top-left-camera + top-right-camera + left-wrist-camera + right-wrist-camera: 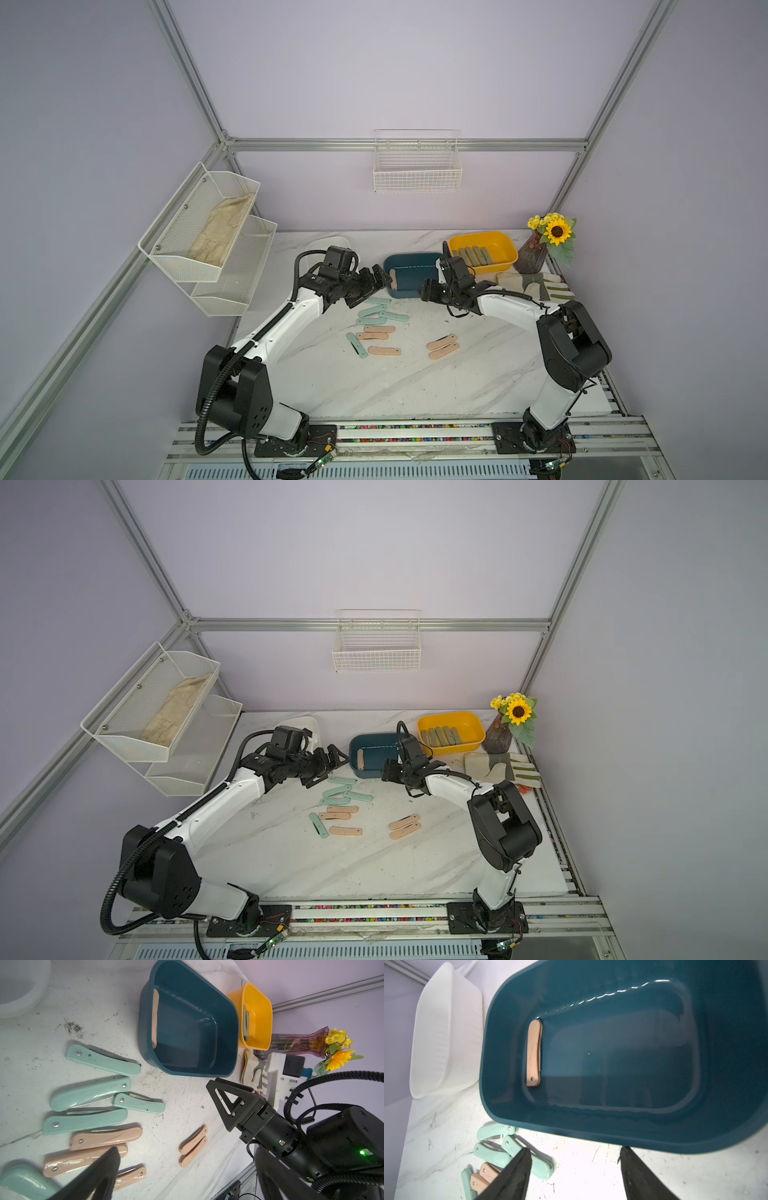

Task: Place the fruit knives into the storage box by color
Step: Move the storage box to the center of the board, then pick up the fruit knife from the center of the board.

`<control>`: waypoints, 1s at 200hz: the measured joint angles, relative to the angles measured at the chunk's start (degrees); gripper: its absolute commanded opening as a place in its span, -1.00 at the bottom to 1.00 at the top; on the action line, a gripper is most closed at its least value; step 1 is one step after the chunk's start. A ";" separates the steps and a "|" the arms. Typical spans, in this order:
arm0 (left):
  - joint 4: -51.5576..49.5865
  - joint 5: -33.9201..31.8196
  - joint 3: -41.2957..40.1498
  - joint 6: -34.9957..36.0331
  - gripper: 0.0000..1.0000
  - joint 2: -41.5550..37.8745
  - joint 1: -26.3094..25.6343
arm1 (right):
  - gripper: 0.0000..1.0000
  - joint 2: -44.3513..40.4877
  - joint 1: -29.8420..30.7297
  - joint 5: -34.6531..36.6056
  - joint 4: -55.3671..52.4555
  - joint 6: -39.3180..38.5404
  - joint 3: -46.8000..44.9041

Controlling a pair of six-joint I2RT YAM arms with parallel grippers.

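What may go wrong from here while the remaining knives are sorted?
The mint knives lie close together, some touching; the open left hand near them may push a neighbour or catch two.
One pink knife on the table seems to show its blade; it may swing open when gripped.
The open, empty right hand hangs by the blue box, close to the left hand; the arms may collide.
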 measured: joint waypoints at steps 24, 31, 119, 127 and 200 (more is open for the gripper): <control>-0.04 -0.15 -0.96 0.00 0.99 -0.44 0.00 | 0.38 -0.59 -0.09 0.00 -1.73 -1.22 -0.28; -0.15 -0.22 -1.31 0.02 0.99 -0.90 -0.02 | 0.38 -1.31 -0.09 0.00 -2.19 -1.44 -0.81; 1.09 -0.15 -3.54 0.02 0.99 -3.41 -0.46 | 0.37 -17.55 4.63 1.18 -8.52 0.48 -13.68; 1.16 0.04 -3.72 0.02 0.99 -3.41 -0.59 | 0.37 -17.92 5.84 1.55 -9.16 1.09 -14.58; 2.95 1.20 -4.72 0.02 0.99 -3.08 -0.81 | 0.38 -18.45 12.20 3.52 -11.78 5.79 -19.74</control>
